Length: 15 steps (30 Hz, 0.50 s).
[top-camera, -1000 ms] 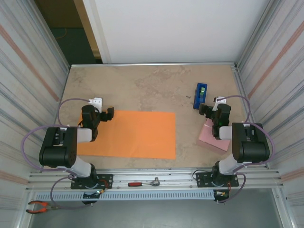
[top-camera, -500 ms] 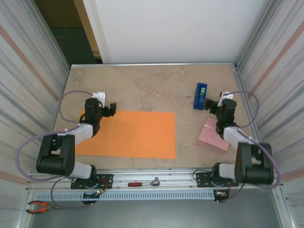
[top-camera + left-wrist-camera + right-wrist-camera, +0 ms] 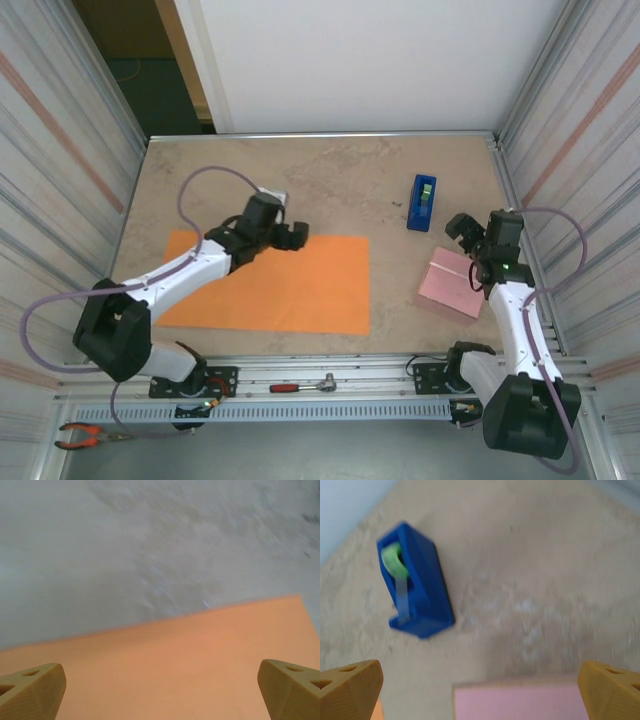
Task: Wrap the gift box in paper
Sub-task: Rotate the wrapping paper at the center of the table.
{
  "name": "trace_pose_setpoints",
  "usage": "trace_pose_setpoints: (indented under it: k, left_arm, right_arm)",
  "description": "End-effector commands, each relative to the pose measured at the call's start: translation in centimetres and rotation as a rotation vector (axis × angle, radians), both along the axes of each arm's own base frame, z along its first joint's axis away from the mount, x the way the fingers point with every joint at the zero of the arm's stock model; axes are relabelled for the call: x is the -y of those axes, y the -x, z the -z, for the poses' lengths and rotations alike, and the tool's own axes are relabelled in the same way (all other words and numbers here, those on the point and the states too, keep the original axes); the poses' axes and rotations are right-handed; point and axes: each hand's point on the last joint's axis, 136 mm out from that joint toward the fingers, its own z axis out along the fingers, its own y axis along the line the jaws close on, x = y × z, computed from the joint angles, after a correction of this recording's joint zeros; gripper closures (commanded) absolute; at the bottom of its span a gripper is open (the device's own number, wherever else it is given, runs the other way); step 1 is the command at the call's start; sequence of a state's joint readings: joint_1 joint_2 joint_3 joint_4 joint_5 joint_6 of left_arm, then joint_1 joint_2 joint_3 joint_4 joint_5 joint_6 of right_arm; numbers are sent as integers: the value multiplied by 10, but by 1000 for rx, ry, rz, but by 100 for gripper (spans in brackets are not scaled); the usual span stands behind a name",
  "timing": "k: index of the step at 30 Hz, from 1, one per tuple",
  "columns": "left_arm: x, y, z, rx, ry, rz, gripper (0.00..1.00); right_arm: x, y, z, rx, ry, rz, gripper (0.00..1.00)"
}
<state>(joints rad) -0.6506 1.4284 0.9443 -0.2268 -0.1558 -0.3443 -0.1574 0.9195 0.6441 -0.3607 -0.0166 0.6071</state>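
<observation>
The paper point(image 3: 290, 290) is a flat, bright orange sheet lying left of the table's middle. My left gripper point(image 3: 293, 235) hovers open over its far edge. In the left wrist view the paper point(image 3: 190, 665) spans the gap between the fingertips point(image 3: 30, 690), with nothing held. The gift box point(image 3: 450, 285), small and pale pink, lies at the right, off the paper. My right gripper point(image 3: 468, 232) is open just beyond the box's far edge. The right wrist view shows the gift box point(image 3: 520, 700) low between its wide-apart fingertips point(image 3: 612, 687).
A blue tape dispenser point(image 3: 423, 202) stands behind the box, and it shows as the tape dispenser point(image 3: 415, 582) in the right wrist view. A ratchet tool point(image 3: 303, 385) lies on the front rail, pliers point(image 3: 80, 435) at the near left. Corrugated walls close both sides.
The left arm has stretched out and carried its gripper right along the paper's far edge. The right arm has unfolded, its gripper drifting slightly right near the box. Both stayed open.
</observation>
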Motion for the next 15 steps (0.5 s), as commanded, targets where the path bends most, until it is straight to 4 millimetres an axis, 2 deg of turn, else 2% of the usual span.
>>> trace_pose_setpoints:
  k: [1, 4, 7, 11, 15]
  left_arm:
    - [25, 34, 37, -188, 50, -12, 1]
    - [44, 46, 60, -236, 65, 4, 1]
    - [58, 48, 80, -271, 78, 12, 1]
    - [75, 41, 97, -291, 84, 30, 1]
    - [90, 27, 106, -281, 71, 55, 1]
  right_arm:
    - [-19, 38, 20, -122, -119, -13, 2]
    - [-18, 54, 22, -147, -121, -3, 2]
    - [-18, 63, 27, -162, -142, 8, 2]
    - [-21, 68, 36, -181, -219, -3, 2]
    - [-26, 67, 30, -143, -288, -23, 2]
